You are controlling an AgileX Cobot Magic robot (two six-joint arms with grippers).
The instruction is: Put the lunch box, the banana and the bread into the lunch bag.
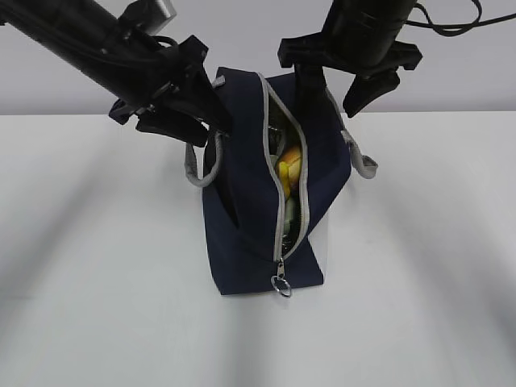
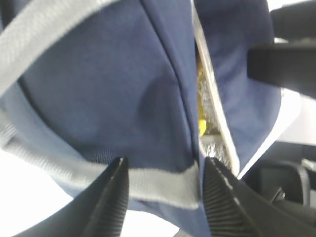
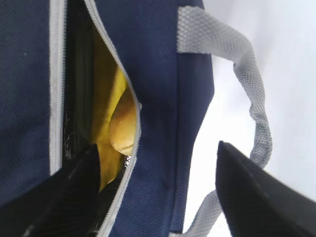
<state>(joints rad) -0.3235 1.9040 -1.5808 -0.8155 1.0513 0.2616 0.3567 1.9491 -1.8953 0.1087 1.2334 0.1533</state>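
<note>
White table [image 1: 97,306] | lunch bag [image 1: 242,234] zipper runs toward camera | both tools spread

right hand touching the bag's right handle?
Apart. Right wrist view: the right hand stands open, white table visible between its outer finger and the grey handle.
</note>
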